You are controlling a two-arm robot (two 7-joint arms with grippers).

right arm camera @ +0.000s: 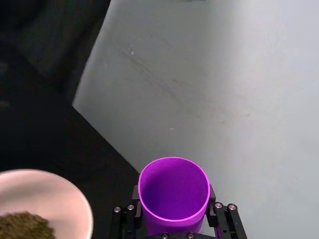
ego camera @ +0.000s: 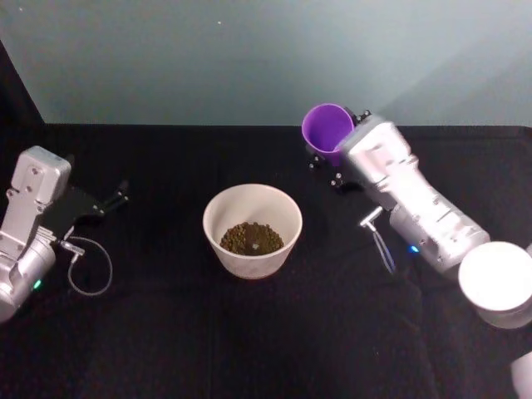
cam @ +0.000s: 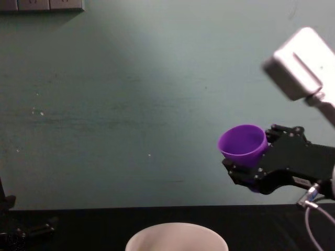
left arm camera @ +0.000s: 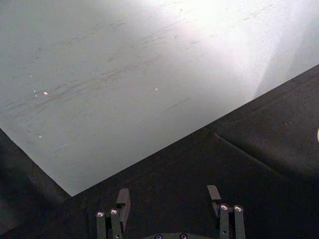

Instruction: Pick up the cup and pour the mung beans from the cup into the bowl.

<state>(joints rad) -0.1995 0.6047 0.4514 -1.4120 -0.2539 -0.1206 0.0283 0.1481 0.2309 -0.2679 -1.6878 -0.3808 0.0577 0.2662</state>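
The purple cup point(ego camera: 327, 127) hangs in the air behind and to the right of the bowl point(ego camera: 249, 262), slightly tilted, and my right gripper point(ego camera: 337, 143) is shut on its lower body. From the right wrist, the cup point(right arm camera: 173, 191) looks empty inside, with black fingers point(right arm camera: 225, 215) on both sides. The white bowl point(right arm camera: 60, 199) stands on the black table with mung beans point(ego camera: 251, 238) heaped in its bottom. In the chest view the cup point(cam: 242, 142) is well above the bowl's rim point(cam: 178, 232). My left gripper point(ego camera: 112, 199) rests open at the far left, holding nothing.
A black cloth covers the table point(ego camera: 266, 349), which meets a pale green wall point(ego camera: 249, 58) at the back. A loose grey cable point(ego camera: 87, 270) loops beside my left arm. The right arm's body point(ego camera: 416, 208) stretches over the table's right side.
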